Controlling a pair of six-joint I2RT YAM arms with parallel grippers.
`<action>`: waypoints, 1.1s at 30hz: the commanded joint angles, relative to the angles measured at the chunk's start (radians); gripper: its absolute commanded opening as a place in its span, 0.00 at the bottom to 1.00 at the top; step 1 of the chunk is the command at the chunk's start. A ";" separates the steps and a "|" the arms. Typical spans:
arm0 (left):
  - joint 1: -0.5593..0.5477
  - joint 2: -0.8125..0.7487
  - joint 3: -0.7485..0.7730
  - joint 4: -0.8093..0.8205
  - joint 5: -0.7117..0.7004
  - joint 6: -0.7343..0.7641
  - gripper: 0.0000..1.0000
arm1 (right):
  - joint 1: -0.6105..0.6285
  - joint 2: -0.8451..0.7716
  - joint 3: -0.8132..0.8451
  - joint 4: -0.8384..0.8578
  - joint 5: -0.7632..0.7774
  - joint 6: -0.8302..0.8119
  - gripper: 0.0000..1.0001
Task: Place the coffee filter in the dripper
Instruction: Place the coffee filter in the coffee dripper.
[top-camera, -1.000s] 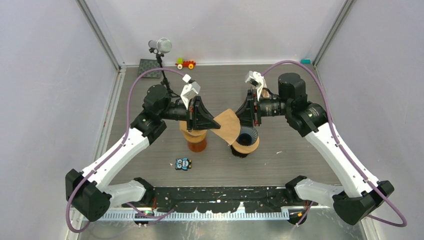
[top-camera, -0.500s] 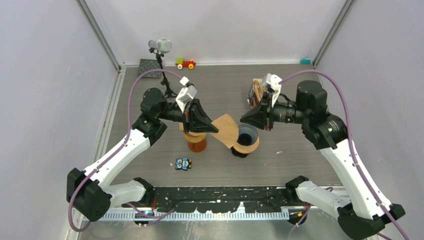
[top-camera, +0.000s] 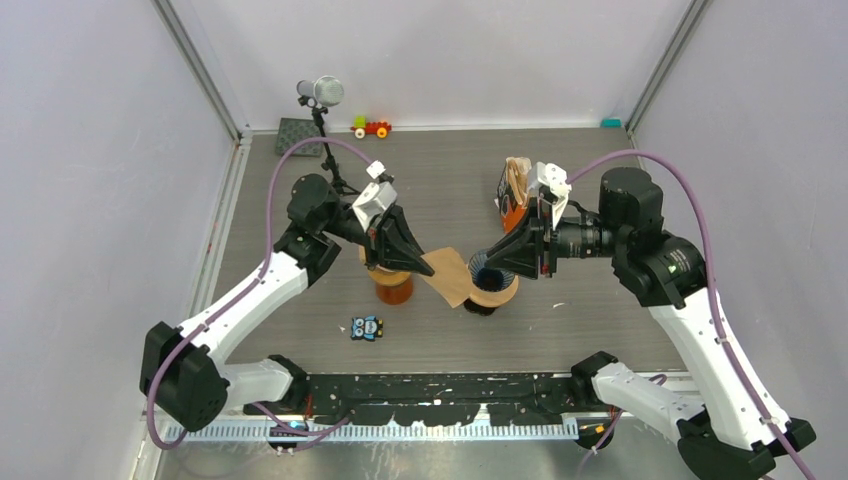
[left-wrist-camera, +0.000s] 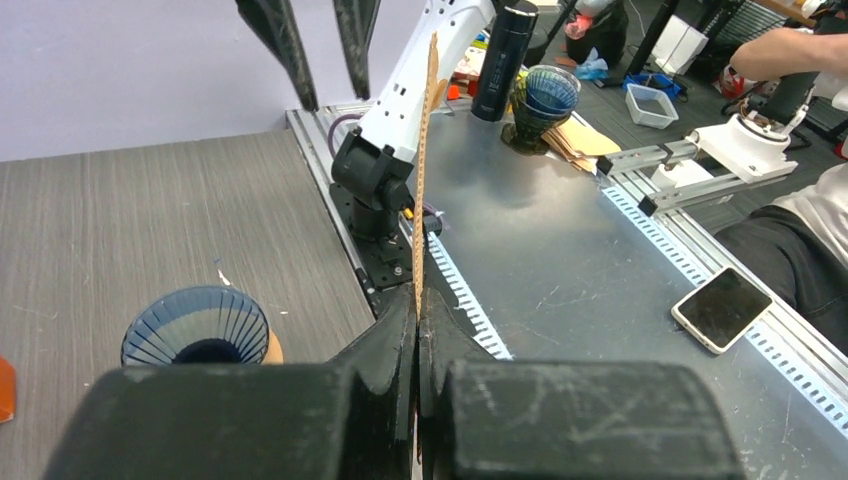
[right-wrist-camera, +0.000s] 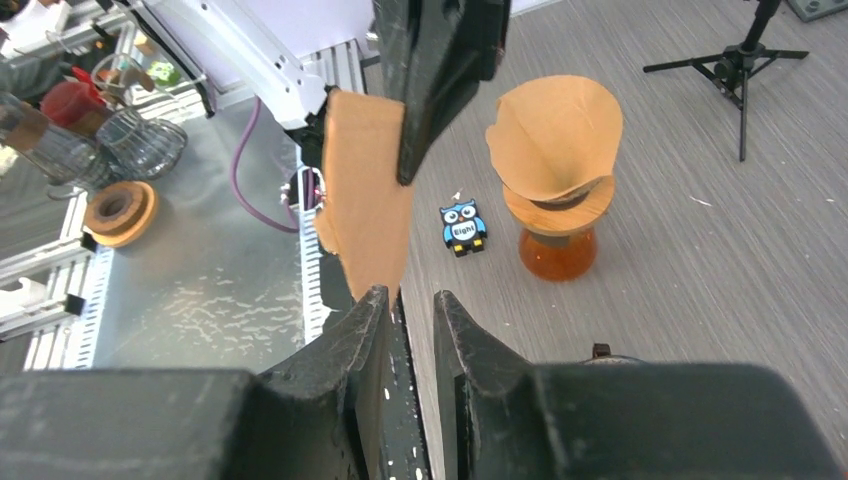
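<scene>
- Coffee filter: brown and folded flat, up in the air between the two arms, its lower corner just beside the blue dripper; not yet inside.
- Far left, back of the bench: microphone on a small tripod, well apart from the work.
- Left tool: pressed together on one edge of the filter, holding the sheet on edge, probably so the opposite side hangs free for the other arm.
- Amber dripper: under the left arm, with an opened filter of its own seated in the top; judged not to be the target.
- Owl tag: flat on the bench, near the amber dripper; reads "Eight".
- Blue dripper: upright on a wooden ring, mouth up and empty, so likely the one meant to receive the filter.
- Right tool: partly spread, a clear gap between the fingers, aimed at the filter's free corner, which sits just at the inner face of one finger; pinches nothing as far as can be seen. Probably lined up to take that edge and help open the cone.
- Spare filters: upright in an orange holder behind the right tool, apart from the work.
</scene>
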 joint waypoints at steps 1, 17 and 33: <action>0.011 0.024 0.027 0.041 0.024 0.025 0.00 | 0.013 0.017 0.045 0.083 -0.048 0.084 0.28; 0.017 0.040 0.039 -0.020 -0.030 0.038 0.00 | 0.054 0.077 0.048 0.120 -0.018 0.127 0.28; 0.017 0.040 0.044 -0.050 -0.055 0.048 0.00 | 0.070 0.082 0.031 0.119 0.002 0.114 0.28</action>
